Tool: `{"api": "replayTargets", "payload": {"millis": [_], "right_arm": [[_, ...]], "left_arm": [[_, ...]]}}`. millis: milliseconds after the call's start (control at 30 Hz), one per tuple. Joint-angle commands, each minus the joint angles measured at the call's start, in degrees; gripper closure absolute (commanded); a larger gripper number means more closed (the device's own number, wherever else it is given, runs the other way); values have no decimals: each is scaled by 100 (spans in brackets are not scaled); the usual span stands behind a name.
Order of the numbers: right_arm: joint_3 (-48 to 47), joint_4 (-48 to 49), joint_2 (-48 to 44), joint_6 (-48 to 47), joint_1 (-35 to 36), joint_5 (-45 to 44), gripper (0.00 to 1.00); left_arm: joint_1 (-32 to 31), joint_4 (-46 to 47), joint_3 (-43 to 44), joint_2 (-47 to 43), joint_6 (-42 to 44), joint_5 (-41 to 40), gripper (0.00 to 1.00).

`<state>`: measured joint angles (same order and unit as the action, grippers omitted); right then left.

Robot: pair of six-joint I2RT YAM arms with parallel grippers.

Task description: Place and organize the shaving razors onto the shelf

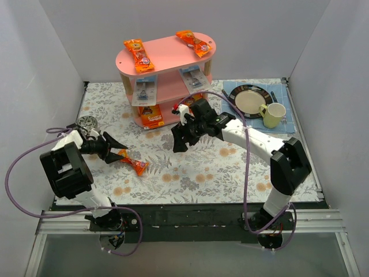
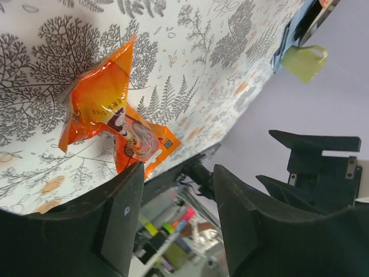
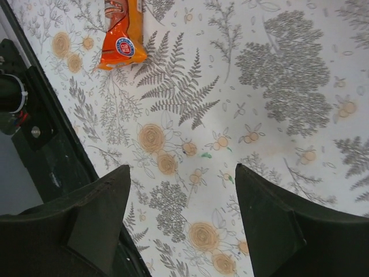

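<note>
The pink three-tier shelf point(image 1: 173, 55) stands at the back centre. Two orange crinkly bags point(image 1: 138, 53) point(image 1: 194, 42) lie on its top board. Two blister packs point(image 1: 145, 90) point(image 1: 193, 78) sit on the middle tier, and an orange card point(image 1: 151, 118) stands on the bottom tier. One more orange bag point(image 1: 134, 165) lies on the table, also seen in the left wrist view point(image 2: 115, 121) and the right wrist view point(image 3: 121, 26). My left gripper point(image 1: 118, 151) point(image 2: 179, 190) is open and empty just left of that bag. My right gripper point(image 1: 177, 142) point(image 3: 181, 190) is open and empty over bare tablecloth in front of the shelf.
A dark-rimmed plate point(image 1: 250, 99) and a pale green mug point(image 1: 273, 114) sit on a blue cloth point(image 1: 288, 124) at the back right. A small metallic object point(image 1: 87, 123) lies at the left edge. White walls enclose the floral tablecloth point(image 1: 190, 173).
</note>
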<state>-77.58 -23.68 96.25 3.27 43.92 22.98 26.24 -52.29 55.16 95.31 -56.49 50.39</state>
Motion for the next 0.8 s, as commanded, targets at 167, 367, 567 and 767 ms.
{"api": "replayTargets", "payload": {"millis": [167,367,567,767], "right_arm": [[-951,637,1220,974,714,788,18],[-1698,733,2098,1053,995,664,15],[-2437,707,2819,1036,1004,532,16],[-2657,637,3137,930,1179,646,18]], "left_arm": [[22,-448,224,-1529,885,-460,50],[22,-756,-268,-2358,719,-110,48],[39,-1011,-427,-2859,438,-29,46],[39,-1011,-374,-2886,384,-178,46]]}}
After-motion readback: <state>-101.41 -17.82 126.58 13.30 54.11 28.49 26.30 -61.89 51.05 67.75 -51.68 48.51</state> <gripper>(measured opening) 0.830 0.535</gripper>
